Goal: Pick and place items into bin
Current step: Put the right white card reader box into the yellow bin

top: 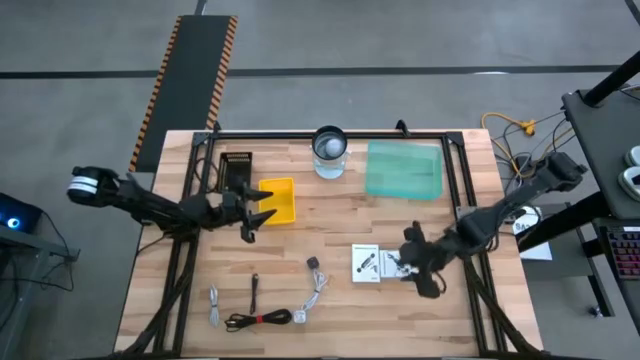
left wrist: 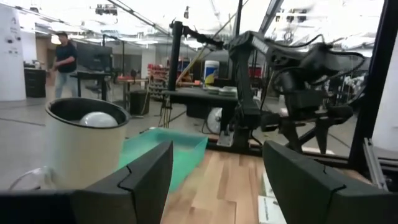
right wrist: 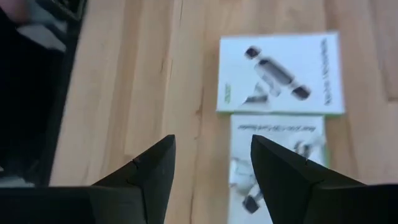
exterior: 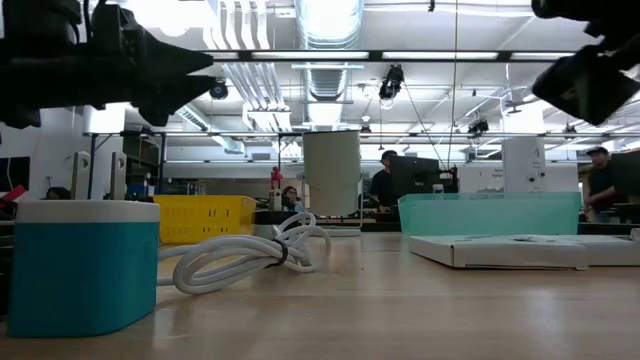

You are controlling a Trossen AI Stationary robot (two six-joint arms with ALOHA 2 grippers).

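Note:
Two white square cards (top: 368, 262) (top: 395, 264) lie flat side by side on the wooden table; both show in the right wrist view (right wrist: 280, 73) (right wrist: 277, 162). My right gripper (top: 408, 266) (right wrist: 211, 146) hangs open well above the right-hand card, touching nothing. A grey cable (top: 318, 276), a white cable (top: 215, 305), a small black stick (top: 254, 290) and a black cable coil with red tie (top: 260, 320) lie near the front edge. My left gripper (top: 258, 212) (left wrist: 217, 149) is open and empty, raised beside the yellow bin (top: 277, 200).
A white cup (top: 330, 150) and a teal tray (top: 405, 170) stand at the far side. A black frame (top: 330, 135) runs around the table. In the low view a teal and white block (exterior: 85, 265) stands close by at the left. People show in the room behind.

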